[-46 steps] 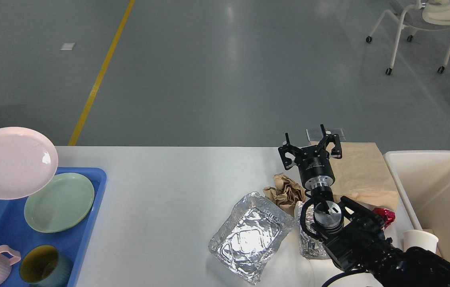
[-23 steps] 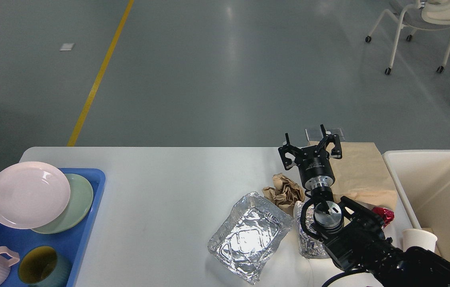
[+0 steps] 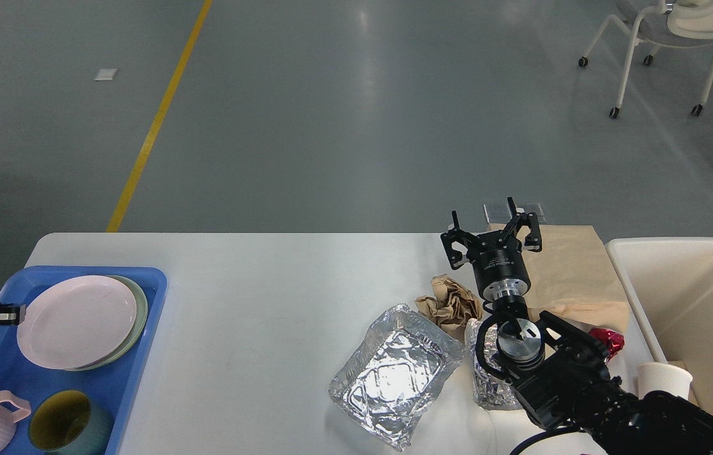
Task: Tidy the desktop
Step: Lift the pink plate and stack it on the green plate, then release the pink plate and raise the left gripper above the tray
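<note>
Foil and paper scraps near, plates stacking to the left

Crumpled foil tray (image 3: 394, 374) lies nearest on the white surface (image 3: 268, 284); beyond it the right gripper (image 3: 492, 235) hovers open and empty. At the blue tray (image 3: 141, 366), the left gripper (image 3: 5, 314) has let go of the pink plate (image 3: 77, 321), which lies flat on the green plate (image 3: 136, 309).

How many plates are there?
2. The pink plate is in the blue tray on the left. The green plate is under it, with just its edge peeking out. More could be hidden underneath.
</note>
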`<action>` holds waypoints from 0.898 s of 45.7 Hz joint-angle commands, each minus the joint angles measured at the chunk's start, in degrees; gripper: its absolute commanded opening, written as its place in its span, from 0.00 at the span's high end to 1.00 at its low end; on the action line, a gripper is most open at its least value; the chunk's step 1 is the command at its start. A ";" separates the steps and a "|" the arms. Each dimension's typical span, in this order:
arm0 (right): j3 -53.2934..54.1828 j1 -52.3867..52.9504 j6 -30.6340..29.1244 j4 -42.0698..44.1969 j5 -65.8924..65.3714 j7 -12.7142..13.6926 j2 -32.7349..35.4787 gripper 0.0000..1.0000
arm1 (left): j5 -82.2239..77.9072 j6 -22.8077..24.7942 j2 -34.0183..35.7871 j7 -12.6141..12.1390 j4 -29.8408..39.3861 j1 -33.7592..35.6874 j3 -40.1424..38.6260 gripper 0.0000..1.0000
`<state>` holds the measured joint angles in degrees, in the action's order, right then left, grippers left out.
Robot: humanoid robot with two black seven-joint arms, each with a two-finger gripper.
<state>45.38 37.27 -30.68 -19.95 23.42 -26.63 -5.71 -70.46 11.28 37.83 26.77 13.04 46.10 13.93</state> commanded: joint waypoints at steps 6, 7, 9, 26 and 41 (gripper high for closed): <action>0.06 0.00 0.00 0.00 0.05 0.00 0.00 0.00 | 4.18 2.86 2.85 8.47 0.14 3.99 -0.04 0.21; 0.06 0.00 0.00 0.00 0.05 0.00 0.00 0.00 | 4.89 4.18 3.99 9.26 0.14 5.48 -0.04 0.19; -0.03 0.00 0.00 0.00 0.05 0.00 0.00 0.00 | 6.56 8.04 6.63 10.67 0.32 8.99 -0.30 0.18; -0.03 0.00 0.00 0.09 0.05 0.00 0.00 0.00 | 63.10 42.69 14.03 11.39 0.14 21.26 -12.50 0.13; -0.03 0.00 0.00 0.09 -0.13 0.00 0.00 0.00 | 91.20 35.39 4.01 -18.49 0.05 0.04 -52.67 0.07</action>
<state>45.35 37.27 -30.66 -19.86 23.38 -26.63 -5.71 19.40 48.67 45.05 14.82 13.05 50.15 -27.36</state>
